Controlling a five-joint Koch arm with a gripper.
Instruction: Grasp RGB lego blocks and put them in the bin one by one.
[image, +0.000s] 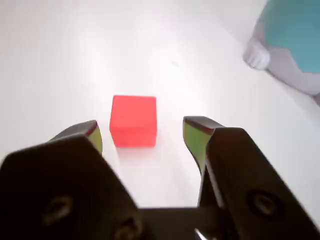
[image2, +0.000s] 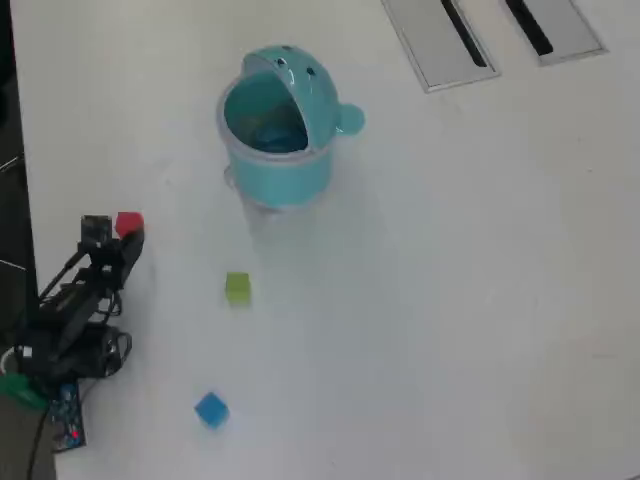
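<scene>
Black pincer fills the bottom of the wrist view, jaws spread, green-padded tips either side of the red block. Block sits on the white desk just ahead of the tips, closer to the left tip in this view and not fully between them yet; nothing pinched. Bin pokes in at the top right, teal above a paler base, well apart from the block.

Overhead view: arm at the left edge, pincer at the red block. Yellow-green block lies mid-desk and the blue block lower down, both loose on the desk. Bin stands upright with its lid tipped back and mouth open; something bluish shows inside, cannot tell what.

Risks, my judgement: block off-centre toward the left tip, so closing now could shove or spin it instead of trapping it. Closing before advancing catches only the near edge, and the smooth plastic may squirt forward. Coming down too low scrapes the tips on the desk. A corner-only grip could drop on the way to the bin.
</scene>
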